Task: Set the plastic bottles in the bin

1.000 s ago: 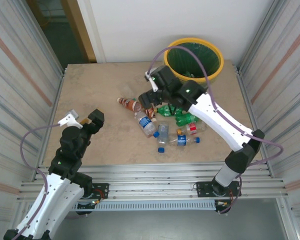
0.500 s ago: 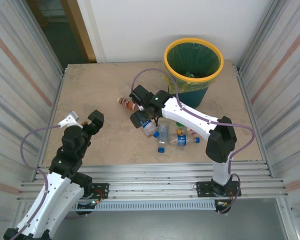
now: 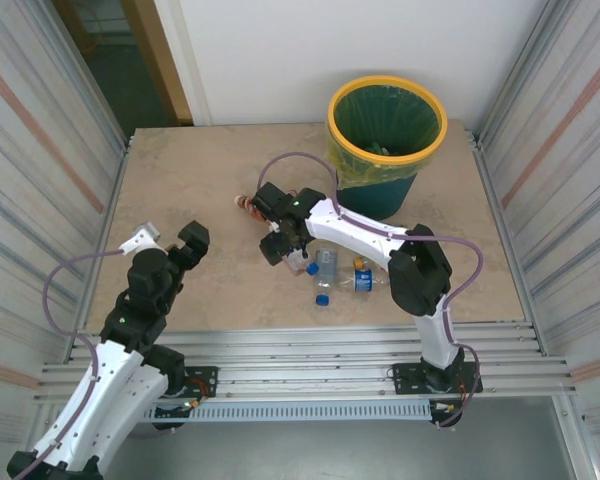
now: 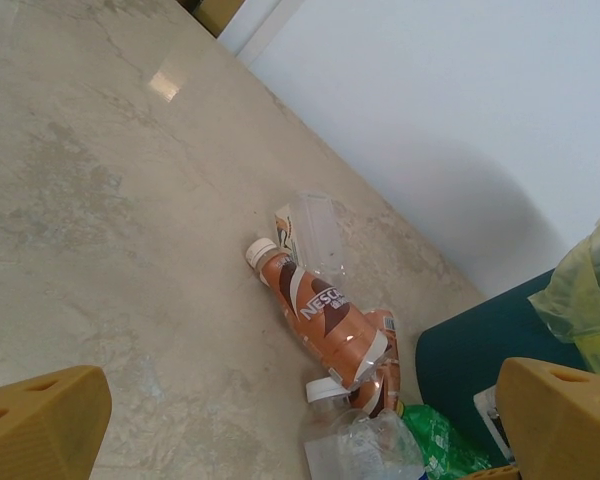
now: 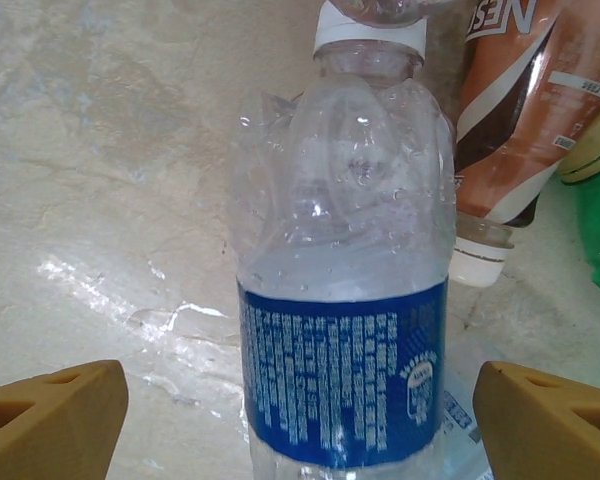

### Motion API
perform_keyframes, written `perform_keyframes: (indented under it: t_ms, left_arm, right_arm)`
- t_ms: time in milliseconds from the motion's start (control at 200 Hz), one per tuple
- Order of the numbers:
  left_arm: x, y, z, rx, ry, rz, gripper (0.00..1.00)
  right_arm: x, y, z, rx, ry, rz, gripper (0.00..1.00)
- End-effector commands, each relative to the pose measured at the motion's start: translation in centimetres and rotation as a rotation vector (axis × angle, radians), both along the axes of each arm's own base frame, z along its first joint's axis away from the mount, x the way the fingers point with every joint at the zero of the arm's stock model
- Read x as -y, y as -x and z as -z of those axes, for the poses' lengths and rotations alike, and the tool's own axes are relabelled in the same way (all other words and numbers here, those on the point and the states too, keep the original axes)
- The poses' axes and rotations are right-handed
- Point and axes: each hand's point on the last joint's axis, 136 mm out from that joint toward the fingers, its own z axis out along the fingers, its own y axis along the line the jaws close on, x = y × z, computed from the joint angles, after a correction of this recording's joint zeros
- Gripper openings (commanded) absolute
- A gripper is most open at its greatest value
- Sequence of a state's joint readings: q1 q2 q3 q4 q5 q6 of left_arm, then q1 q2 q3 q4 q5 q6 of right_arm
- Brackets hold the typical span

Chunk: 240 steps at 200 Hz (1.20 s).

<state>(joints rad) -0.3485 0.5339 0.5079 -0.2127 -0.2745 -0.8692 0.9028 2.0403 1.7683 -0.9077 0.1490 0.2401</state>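
While the right hand (image 5: 300, 425) hangs open astride the clear blue-label bottle (image 5: 340, 330), lying mid-frame on the tabletop (image 3: 200, 180) w/ the bin (image 3: 332, 125) at upper right, an off-centre squeeze could squirt that crushed, slick bottle sideways or nip the brown bottle (image 5: 510, 120) beside it.

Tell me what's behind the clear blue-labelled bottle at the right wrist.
Behind the clear blue-labelled plastic bottle: a brown-orange labelled bottle and a green bottle's edge, to its right. Anything directly behind it is covered.
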Motion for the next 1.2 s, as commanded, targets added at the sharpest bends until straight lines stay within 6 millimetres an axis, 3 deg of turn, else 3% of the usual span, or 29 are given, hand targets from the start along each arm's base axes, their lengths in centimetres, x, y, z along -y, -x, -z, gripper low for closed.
perform_keyframes:
  t_ms: [0, 406, 716, 922, 1197]
  left_arm:
    - [-0.4, -0.1, -0.3, 0.007, -0.005, -0.023, 0.99]
    - [-0.3, -0.2, -0.1, 0.0, -0.005, -0.021, 0.99]
    - [-0.3, -0.1, 0.0, -0.002, -0.003, -0.018, 0.99]
    - [-0.3, -0.1, 0.1, -0.003, -0.001, -0.017, 0.99]
    - [-0.4, -0.1, 0.2, -0.003, -0.003, -0.021, 0.99]
  right_arm:
    - [0.4, -0.1, 1.8, -0.03, 0.027, 0.029, 0.86]
    - [1.1, -0.8, 4.3, -0.052, 0.063, 0.054, 0.77]
    - [1.7, -1.0, 4.8, -0.063, 0.068, 0.07, 0.58]
    - [1.4, -0.8, 3.1, -0.048, 0.036, 0.068, 0.48]
    - [1.2, -0.6, -2.3, 0.045, -0.038, 0.064, 0.33]
